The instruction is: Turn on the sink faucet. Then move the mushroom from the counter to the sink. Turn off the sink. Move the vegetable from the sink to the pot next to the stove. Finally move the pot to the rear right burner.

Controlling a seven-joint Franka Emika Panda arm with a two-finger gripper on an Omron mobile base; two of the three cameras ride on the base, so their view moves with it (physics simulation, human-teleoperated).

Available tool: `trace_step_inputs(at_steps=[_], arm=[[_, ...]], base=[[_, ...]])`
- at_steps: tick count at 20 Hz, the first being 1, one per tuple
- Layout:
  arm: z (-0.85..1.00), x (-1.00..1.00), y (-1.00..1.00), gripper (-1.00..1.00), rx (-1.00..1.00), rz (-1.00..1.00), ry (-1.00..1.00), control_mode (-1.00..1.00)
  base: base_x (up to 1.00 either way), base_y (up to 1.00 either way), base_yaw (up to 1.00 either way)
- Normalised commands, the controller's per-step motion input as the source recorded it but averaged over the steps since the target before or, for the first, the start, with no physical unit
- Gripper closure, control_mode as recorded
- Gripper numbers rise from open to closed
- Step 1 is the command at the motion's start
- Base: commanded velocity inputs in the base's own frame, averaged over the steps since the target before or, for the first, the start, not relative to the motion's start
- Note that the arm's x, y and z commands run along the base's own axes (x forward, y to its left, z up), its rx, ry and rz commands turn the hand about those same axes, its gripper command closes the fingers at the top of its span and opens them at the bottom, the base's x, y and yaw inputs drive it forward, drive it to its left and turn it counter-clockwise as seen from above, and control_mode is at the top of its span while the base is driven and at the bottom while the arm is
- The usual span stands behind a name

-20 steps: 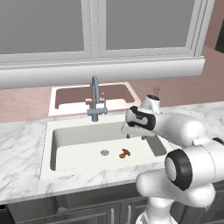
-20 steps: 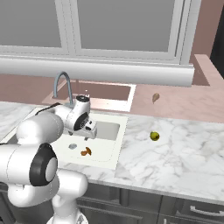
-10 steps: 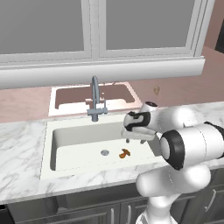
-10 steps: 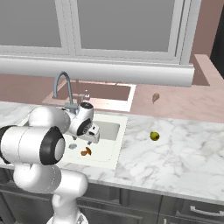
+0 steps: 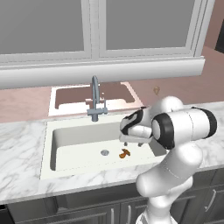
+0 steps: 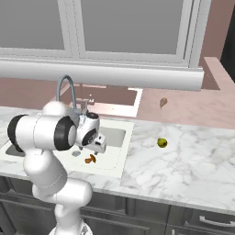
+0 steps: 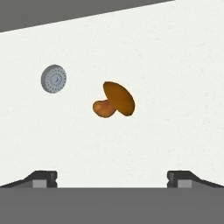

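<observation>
Since a second ago the arm has swung down over the sink (image 5: 57,144). Its gripper (image 7: 111,177) hangs open, empty, above the mushroom (image 7: 114,100) lying beside the drain (image 7: 54,78). Judged step: retrieving it; next, descend and close.

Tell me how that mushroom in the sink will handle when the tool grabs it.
The mushroom lies on its side on the sink floor, so its rounded cap may let it rock or roll if nudged. It looks small against the open tool, so probably light. The cap is wider than the stem, so a pinch could slip toward the stem.
</observation>
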Motion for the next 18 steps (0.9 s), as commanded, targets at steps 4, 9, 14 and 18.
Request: trace_step_inputs(at_steps=[4,9,14,18], arm=[[-0.32,0.26,0.00,-1.00,-0.02,0.00,0.01,-1.00],[-0.32,0.24,0.00,-1.00,-0.02,0.00,0.00,-1.00],[-0.27,0.24,0.00,-1.00,-0.02,0.00,0.00,-1.00],[-0.19,0.14,0.00,-1.00,-0.01,0.00,0.00,-1.00]], base=[[0.00,0.00,0.00],[0.00,0.00,0.00],[0.00,0.00,0.00],[0.00,0.00,0.00]])
